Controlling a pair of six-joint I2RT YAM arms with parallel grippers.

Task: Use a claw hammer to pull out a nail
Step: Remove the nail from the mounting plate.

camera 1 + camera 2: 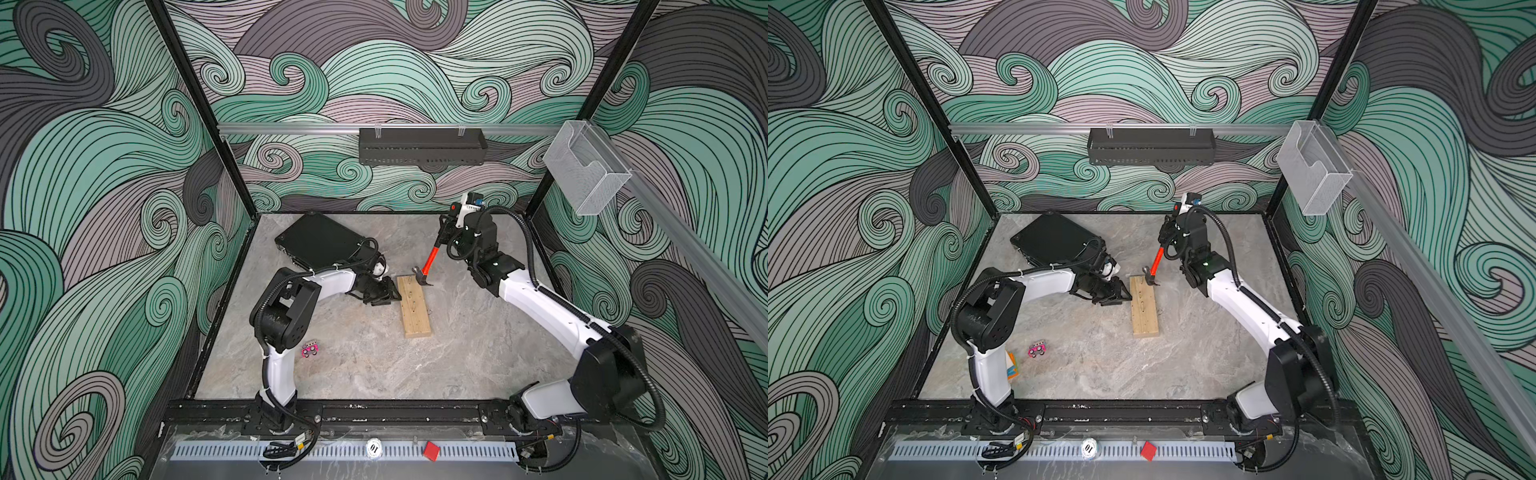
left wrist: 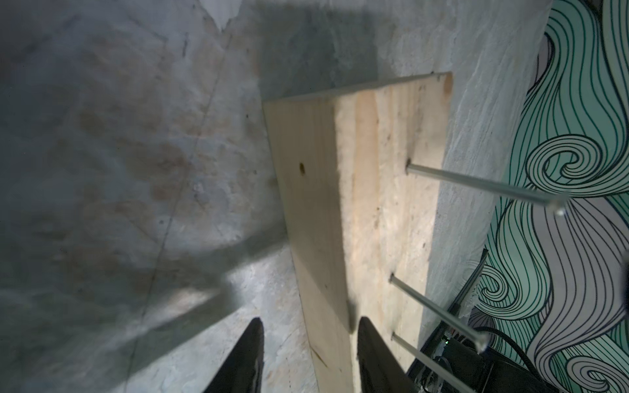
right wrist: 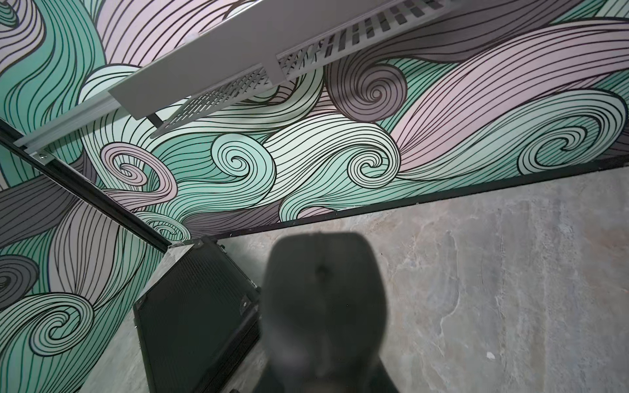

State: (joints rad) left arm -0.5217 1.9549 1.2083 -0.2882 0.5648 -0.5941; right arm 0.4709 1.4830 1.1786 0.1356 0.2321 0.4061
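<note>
The walls (image 1: pixel 104 166) carry swirling waves in teal, mauve and dark grey, outlined in black. The tabletop (image 1: pixel 374 365) is mottled grey-beige stone. At centre is a pale yellow wooden plank (image 1: pixel 415 316). Just above it is the claw hammer (image 1: pixel 432 257), with a grey steel head, orange neck and black handle. Lower left sits a small pink toy (image 1: pixel 310 350).

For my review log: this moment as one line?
right gripper: shut on hammer, head at far end of board | left gripper: open, straddling board edge | nails: three standing
</note>
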